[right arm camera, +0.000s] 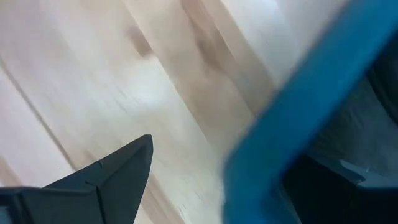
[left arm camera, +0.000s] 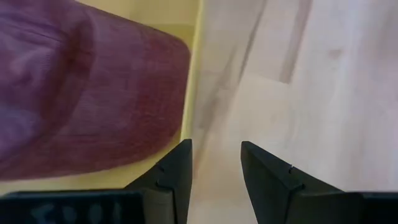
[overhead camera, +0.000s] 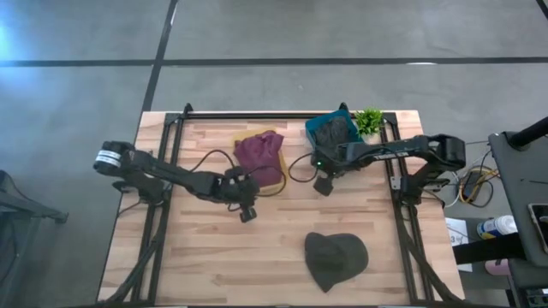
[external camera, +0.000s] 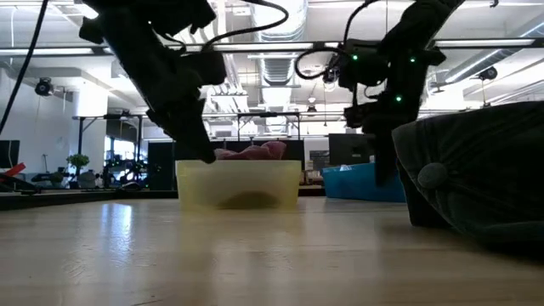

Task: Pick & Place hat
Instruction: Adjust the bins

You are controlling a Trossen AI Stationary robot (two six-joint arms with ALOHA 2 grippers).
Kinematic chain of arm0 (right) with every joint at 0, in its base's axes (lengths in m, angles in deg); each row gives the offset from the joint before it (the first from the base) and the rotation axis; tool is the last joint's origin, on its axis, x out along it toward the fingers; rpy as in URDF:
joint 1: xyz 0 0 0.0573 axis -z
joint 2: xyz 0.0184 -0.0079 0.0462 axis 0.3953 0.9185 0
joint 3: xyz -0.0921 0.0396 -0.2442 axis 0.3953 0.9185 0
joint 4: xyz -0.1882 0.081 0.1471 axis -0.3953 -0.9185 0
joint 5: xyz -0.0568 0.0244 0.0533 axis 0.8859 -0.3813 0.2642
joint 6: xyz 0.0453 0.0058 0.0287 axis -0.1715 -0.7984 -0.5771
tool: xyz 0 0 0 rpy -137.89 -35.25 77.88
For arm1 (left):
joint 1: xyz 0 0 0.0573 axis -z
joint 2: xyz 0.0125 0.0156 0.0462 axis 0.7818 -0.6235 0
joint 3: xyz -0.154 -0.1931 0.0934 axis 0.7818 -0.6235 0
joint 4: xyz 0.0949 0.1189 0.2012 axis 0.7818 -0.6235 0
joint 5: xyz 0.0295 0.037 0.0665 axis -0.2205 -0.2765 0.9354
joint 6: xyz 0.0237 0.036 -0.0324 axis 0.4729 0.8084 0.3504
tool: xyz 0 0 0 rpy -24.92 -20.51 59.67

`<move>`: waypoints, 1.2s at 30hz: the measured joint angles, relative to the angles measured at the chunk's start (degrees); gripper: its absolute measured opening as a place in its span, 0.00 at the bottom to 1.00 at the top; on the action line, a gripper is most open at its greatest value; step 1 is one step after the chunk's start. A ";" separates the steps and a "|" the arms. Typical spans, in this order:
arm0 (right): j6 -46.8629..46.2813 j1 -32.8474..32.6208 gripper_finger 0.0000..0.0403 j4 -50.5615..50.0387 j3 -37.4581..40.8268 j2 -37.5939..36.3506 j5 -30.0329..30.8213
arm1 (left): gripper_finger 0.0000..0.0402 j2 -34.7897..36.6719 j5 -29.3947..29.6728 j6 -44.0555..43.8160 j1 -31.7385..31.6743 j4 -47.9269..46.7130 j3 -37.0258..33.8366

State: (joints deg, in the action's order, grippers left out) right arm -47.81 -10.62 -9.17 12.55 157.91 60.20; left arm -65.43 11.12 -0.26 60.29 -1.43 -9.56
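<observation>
The left gripper sits just left of the middle of the high view, over bare wood below the yellow bin, and its two dark fingers stand slightly apart with nothing between them, only the bin's yellow edge and the table showing in the gap. To the upper left of those fingers in the wrist view lies a purple hat, which fills the yellow bin and spills over its rim; in the high view it shows as a crumpled maroon heap above the gripper. The right gripper hangs right of center in the high view, below the blue bin. Its wrist view shows only one dark finger over the wood beside the blue rim, but the gripper is open. The blue bin holds a dark grey hat, and a small green plant stands just beside it at the upper right of the table. A third hat, dark green, lies flat on the wood in the lower right part of the table, well apart from both grippers; in the low view it looms large at the right edge.
</observation>
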 joint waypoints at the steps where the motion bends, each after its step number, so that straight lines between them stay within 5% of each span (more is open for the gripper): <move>1: 0.24 -0.13 0.81 0.84 -0.73 0.73 -0.26 | 0.33 0.74 0.62 0.00 -0.05 -0.72 0.00; 14: 9.22 -0.89 0.81 6.09 -17.28 9.09 -10.18 | 0.33 12.84 4.07 -0.25 -0.14 -1.84 -0.02; 20: 11.82 -2.53 0.81 1.16 -22.91 7.53 -9.76 | 0.33 17.11 4.62 -3.04 0.06 -3.65 -0.04; 23: 12.64 -3.98 0.81 -6.72 -24.02 4.50 -4.24 | 0.33 17.79 2.78 -5.57 0.13 -4.36 -0.79; 27: 11.16 -5.34 0.81 -17.73 -19.68 -0.55 5.04 | 0.33 17.73 -0.04 -6.45 0.26 -11.40 -1.79; 32: 2.02 -5.09 0.81 -20.81 -9.11 -11.01 6.54 | 0.33 19.35 6.53 -15.89 0.08 -27.93 -1.91; 36: -4.85 -5.13 0.81 -23.54 -3.04 -19.17 8.77 | 0.33 21.62 6.72 -21.43 -0.23 -29.95 -4.36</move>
State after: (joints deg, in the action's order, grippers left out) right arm -52.67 -15.76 -32.71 9.50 138.74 68.97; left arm -43.81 17.84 -21.69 60.06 -31.38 -13.91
